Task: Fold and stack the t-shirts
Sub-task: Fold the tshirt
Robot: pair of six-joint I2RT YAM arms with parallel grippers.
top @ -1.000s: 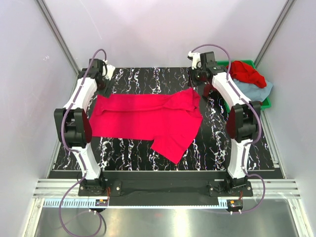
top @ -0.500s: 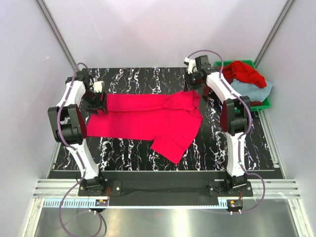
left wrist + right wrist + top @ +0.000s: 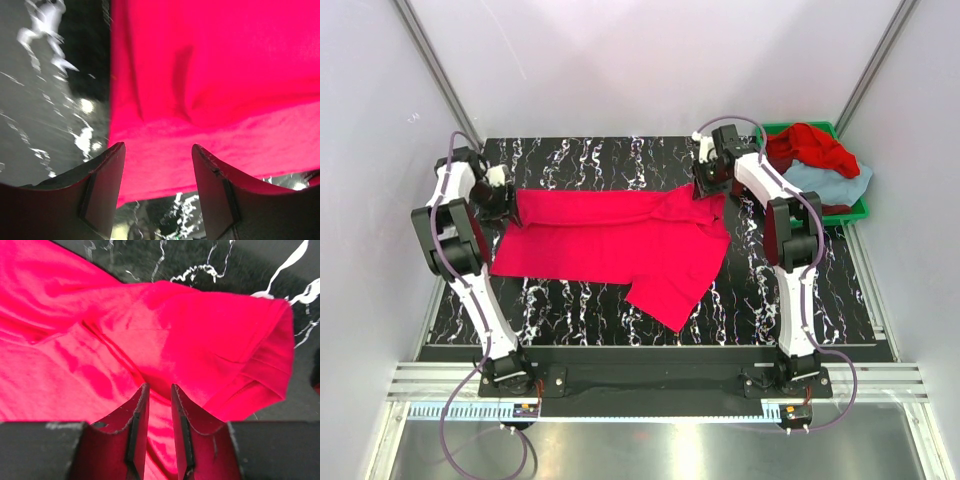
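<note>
The left gripper [image 3: 500,197] has slid toward 9 o'clock since half a second ago and now sits at the 9 o'clock edge of the crimson-pink t-shirt [image 3: 610,235]. The right gripper [image 3: 705,187] has dropped toward 7 o'clock onto the sleeve at the shirt's 1 o'clock corner. The shirt itself lies much as before, spread flat across the middle of the black marbled table [image 3: 580,160], one sleeve trailing toward 5 o'clock.

Both arms are folded back, elbows raised and wrists reaching to the far side. In the left wrist view the fingers [image 3: 107,185] stand wide apart, the shirt's hem lying under the gap and nothing gripped. In the right wrist view the fingers [image 3: 137,427] are drawn to a narrow slit with sleeve cloth showing in it; whether they pinch it cannot be told.

At 2 o'clock a green bin [image 3: 860,208] holds a brighter red t-shirt [image 3: 810,148] heaped on a light blue-grey one [image 3: 835,185], partly screened by the right arm.
</note>
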